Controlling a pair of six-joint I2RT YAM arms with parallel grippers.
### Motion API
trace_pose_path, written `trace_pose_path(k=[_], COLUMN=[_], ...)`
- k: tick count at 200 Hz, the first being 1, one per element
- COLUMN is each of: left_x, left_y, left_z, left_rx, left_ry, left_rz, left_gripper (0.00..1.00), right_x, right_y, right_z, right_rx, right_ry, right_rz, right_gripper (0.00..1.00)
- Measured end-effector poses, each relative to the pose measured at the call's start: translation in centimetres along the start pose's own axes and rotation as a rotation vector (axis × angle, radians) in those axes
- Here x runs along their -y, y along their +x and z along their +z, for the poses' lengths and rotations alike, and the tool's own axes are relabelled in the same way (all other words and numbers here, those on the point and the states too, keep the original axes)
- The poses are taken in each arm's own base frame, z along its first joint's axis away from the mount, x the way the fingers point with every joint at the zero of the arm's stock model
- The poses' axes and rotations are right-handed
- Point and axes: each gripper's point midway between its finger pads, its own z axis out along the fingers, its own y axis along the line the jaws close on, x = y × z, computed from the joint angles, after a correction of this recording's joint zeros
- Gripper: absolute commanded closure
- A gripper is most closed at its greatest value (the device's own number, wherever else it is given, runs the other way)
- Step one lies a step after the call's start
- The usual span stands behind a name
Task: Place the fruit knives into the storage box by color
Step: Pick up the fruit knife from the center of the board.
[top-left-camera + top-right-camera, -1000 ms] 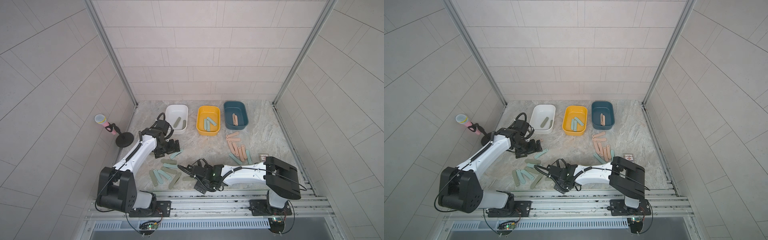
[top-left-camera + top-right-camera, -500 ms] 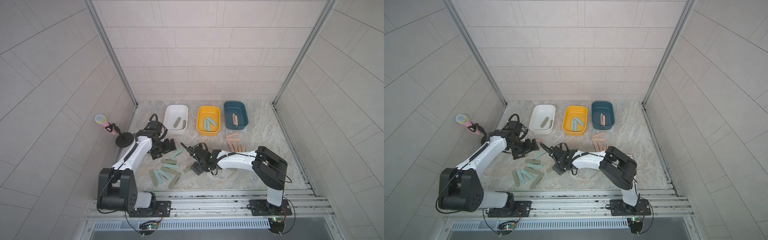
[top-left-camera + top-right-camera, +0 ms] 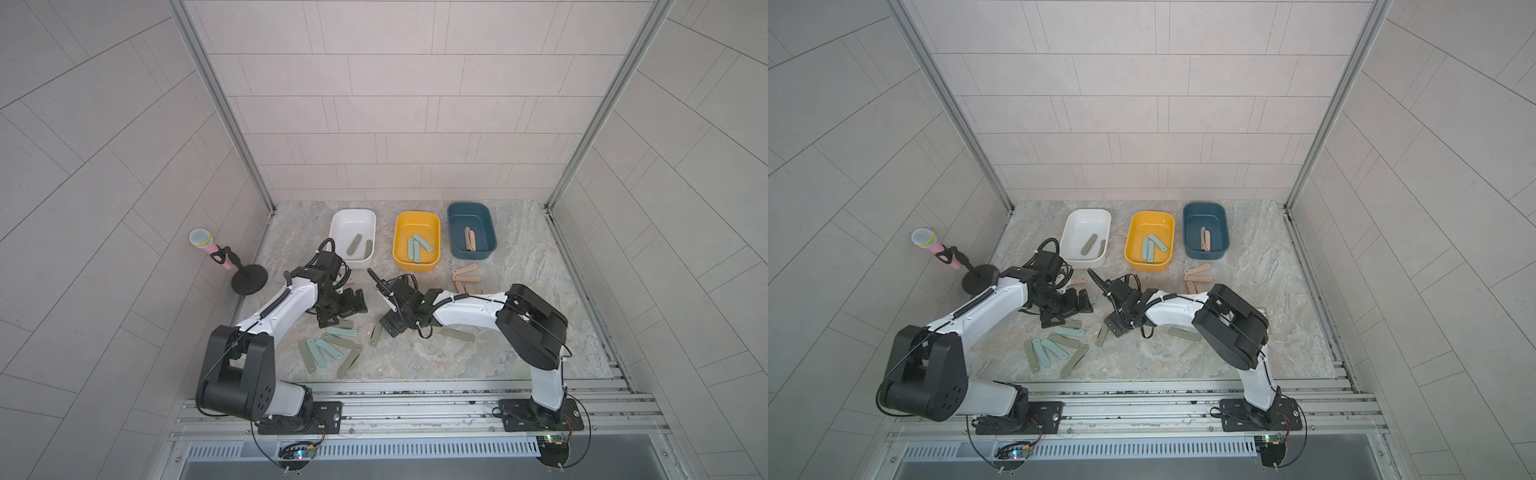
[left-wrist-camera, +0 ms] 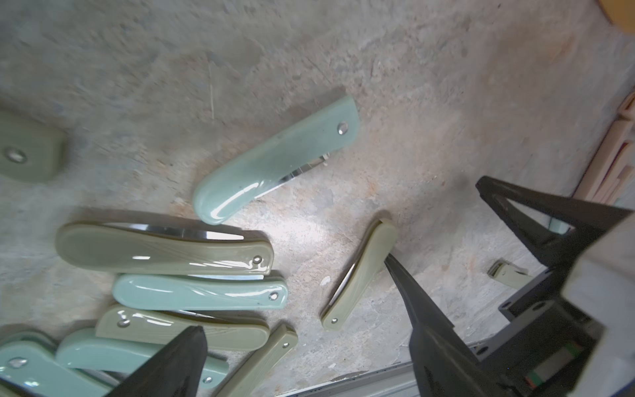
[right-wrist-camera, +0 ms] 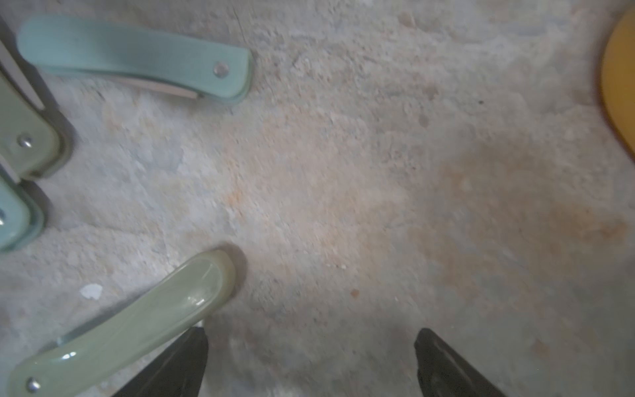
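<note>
Where both arms met over the middle of the table (image 3: 519, 232), the left gripper (image 3: 341, 309) hung with its jaws spread wide and nothing between them, above the back of a loose heap of olive and teal knives (image 3: 328, 347) that lay near the front edge, left of centre. Just to its right the right gripper (image 3: 384, 302) was likewise wide apart and empty; in its wrist view one finger (image 5: 178, 364) stood just beside an olive knife (image 5: 130, 323) lying flat on the stone, though whether they touched I could not tell. Along the back edge stood three boxes in a row: the white box (image 3: 353, 211) held two olive ones, the yellow box (image 3: 415, 214) three teal, the blue box (image 3: 469, 205) two pink. More pink knives (image 3: 467, 276) lay before the blue box, and a lone knife (image 3: 457, 334), olive, lay under the right arm.
</note>
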Motion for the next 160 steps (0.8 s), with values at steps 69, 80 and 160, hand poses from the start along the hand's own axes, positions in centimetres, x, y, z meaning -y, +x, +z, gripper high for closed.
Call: trace_pose_path(k=[69,80,160], left_x=[0.5,1.1,2.2], left_y=[1.5,1.4,0.3], left_z=[0.8,0.7,4.2], left_rx=[0.017,0.034,0.037], left_ry=[-0.136,-0.168,-0.396], left_rz=[0.096,0.127,0.255], left_gripper=[0.2,0.24,0.34], right_x=[4.5,5.9,7.6], right_y=[0.5,0.7,2.6], right_z=[-2.6,-4.3,-9.0], right_rx=[0.014,0.033,0.086], right_ry=[-0.01,0.007,0.041], right_rz=[0.113,0.14,0.19], right_gripper=[0.0,0.0,0.0])
